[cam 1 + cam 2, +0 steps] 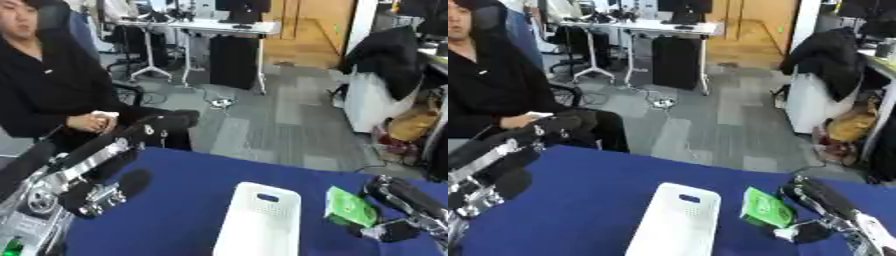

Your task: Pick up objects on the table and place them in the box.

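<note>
Plenty of bare blue bench [175, 200] between the raised left hand [96, 192], fingers open and empty, and the white box [260, 222], upright by the near edge. Just right of the box, right hand [820, 227] low at the bench's right side, pinching a green packet [765, 209]; box contents out of sight. Beyond the far edge, grey floor [262, 120] and office desks [210, 27].

Your left arm [87, 160] enters from the left, raised above the table, its black and silver links angled up and away from you. Your left hand [171, 121] is at its far end, fingers open. Your right hand [398, 210] sits low at the right, fingers curled round a green packet [348, 206].
</note>
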Available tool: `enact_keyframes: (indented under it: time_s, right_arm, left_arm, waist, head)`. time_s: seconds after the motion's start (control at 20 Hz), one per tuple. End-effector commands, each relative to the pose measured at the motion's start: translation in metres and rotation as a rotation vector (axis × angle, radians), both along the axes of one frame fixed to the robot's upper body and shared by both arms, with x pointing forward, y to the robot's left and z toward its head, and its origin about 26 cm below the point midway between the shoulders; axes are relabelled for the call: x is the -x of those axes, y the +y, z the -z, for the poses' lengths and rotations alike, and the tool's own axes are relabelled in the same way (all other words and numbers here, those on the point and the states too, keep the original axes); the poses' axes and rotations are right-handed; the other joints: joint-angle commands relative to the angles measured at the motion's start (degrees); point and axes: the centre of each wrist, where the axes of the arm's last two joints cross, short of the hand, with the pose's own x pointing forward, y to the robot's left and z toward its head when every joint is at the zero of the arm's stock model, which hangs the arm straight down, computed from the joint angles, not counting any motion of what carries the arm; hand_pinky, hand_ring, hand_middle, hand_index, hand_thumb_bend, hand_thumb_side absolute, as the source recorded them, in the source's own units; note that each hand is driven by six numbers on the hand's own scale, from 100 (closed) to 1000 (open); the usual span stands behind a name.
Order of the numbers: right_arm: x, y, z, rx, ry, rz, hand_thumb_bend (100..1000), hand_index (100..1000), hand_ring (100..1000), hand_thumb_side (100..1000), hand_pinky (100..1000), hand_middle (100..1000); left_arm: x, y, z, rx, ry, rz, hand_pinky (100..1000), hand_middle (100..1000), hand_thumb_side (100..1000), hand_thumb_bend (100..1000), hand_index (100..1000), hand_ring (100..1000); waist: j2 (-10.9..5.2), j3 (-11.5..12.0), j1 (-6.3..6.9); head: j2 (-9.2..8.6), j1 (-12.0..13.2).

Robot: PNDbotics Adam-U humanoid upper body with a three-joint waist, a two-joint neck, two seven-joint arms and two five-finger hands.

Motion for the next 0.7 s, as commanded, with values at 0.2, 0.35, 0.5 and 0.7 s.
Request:
enact_keyframes:
  time_s: [0.2,0.35,0.5,0.7]
  right_arm:
    - [-0.005,0.022,-0.032,-0.024,-0.045,-0.125,579,305,100,662,100,100]
    - [-0.006,0.034,-0.037,-0.056,-0.022,-0.185,569,311,100,678,100,100]
    - [-0.007,0.044,-0.043,-0.076,0.011,-0.233,577,313,100,717,100,100]
    - [-0.007,0.058,-0.050,-0.070,0.046,-0.305,550,317,100,735,100,100]
  left_arm:
    - [0.002,0.002,-0.009,-0.231,-0.231,0.118,993,1000,873,100,1000,1000]
    - [0.002,0.001,-0.010,-0.230,-0.232,0.121,993,1000,873,100,1000,1000]
    - [0.002,0.000,-0.010,-0.229,-0.233,0.123,993,1000,872,100,1000,1000]
    - [0.002,-0.001,-0.011,-0.226,-0.234,0.127,993,1000,871,100,1000,1000]
  waist:
    - [-0.83,0.1,0.09]
    - [-0.84,0.3,0.02]
    - [-0.89,0.5,-0.04]
    - [-0.95,0.6,-0.11]
  head:
    - [-0.02,0.0]
    - [0.02,-0.1]
    - [0.08,0.0]
    - [0.02,-0.1]
